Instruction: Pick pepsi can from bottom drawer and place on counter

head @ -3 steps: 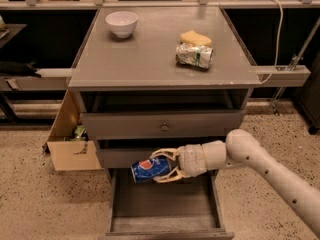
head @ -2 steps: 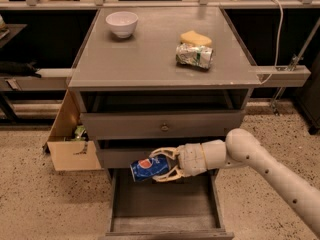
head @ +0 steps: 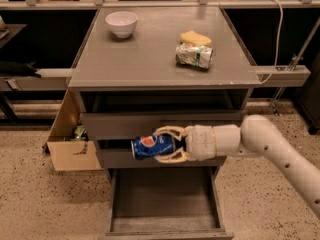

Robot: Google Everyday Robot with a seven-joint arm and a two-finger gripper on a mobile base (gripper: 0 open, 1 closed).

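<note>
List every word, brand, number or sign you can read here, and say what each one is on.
No text can be read as words.
pepsi can, held sideways in the tool above the open bottom drawer: round red-white-blue logo only, lettering too blurred.
Crushed green-and-white can on the counter: print too blurred.
Cardboard box: no legible marking.

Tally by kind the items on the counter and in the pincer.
Cans: 2, the pepsi can held in the pincer above the open bottom drawer, and the green can on the counter
Bowl: 1
Sponge: 1
Total: 4
</note>
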